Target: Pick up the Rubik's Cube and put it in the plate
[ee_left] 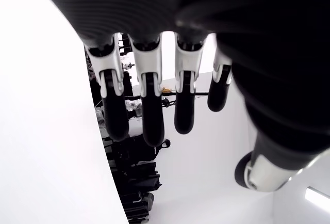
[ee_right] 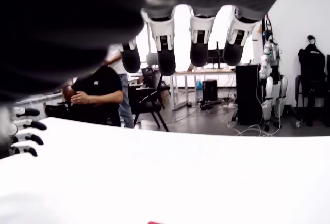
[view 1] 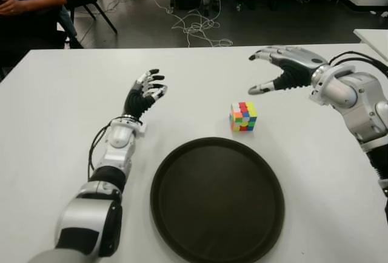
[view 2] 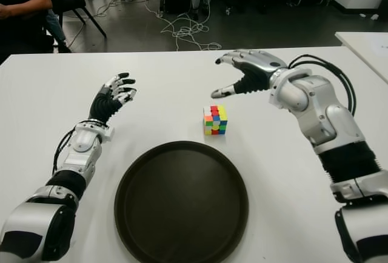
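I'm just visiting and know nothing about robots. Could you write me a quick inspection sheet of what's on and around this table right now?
Surface: white table, bare apart from the items below.
Job's things: Rubik's cube sits on the table just beyond the far rim of the dark round plate; the plate holds nothing.
Clutter: nothing seen.
Hands: right hand hovers open above and behind the cube, not touching it; left hand is open, left of the cube, holding nothing.
Cables: black cables run along the right arm; loose white cables lie on the floor.
Surroundings: a seated person at the far left corner, a second white table on the right.
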### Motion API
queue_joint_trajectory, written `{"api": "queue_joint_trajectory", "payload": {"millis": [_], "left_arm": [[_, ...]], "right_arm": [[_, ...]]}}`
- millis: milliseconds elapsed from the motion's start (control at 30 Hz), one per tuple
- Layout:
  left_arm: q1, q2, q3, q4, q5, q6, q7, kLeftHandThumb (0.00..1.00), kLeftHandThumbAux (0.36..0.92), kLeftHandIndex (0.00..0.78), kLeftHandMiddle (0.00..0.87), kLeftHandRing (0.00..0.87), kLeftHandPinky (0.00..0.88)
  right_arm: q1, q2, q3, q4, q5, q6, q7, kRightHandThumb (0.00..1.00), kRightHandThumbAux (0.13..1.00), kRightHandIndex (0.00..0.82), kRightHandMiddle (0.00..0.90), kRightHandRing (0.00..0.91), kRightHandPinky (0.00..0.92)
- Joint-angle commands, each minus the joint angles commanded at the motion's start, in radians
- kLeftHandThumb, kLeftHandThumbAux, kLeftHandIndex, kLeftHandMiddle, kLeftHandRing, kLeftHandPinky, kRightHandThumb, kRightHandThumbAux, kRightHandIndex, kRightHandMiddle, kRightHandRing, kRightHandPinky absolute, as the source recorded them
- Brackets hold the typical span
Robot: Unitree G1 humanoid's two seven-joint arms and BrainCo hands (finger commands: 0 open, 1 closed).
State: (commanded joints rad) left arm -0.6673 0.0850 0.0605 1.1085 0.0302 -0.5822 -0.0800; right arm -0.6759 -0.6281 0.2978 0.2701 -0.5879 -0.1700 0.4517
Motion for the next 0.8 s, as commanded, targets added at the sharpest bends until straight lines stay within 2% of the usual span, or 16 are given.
{"api": "queue_joint_trajectory", "payload": {"millis": [200,800], "left_arm": [[-0.001,0.000,0.001,0.001,-0.002,0.004,-0.005,0.147,0.669,0.176,0.247,0.282,0.337],[0.006,0.005,-0.004,-0.007,0.003,-0.004,-0.004,0.134,0.665,0.180,0.255,0.285,0.335]], "right_arm": [[-0.002,0.011,-0.003,0.023,0.012,0.001,-0.004,0.058,0.163,0.000,0.000,0.000,0.000],[0.011,0.018,-0.010,0.015,0.009,0.011,-0.041,0.028,0.158,0.000,0.000,0.000,0.000]]}}
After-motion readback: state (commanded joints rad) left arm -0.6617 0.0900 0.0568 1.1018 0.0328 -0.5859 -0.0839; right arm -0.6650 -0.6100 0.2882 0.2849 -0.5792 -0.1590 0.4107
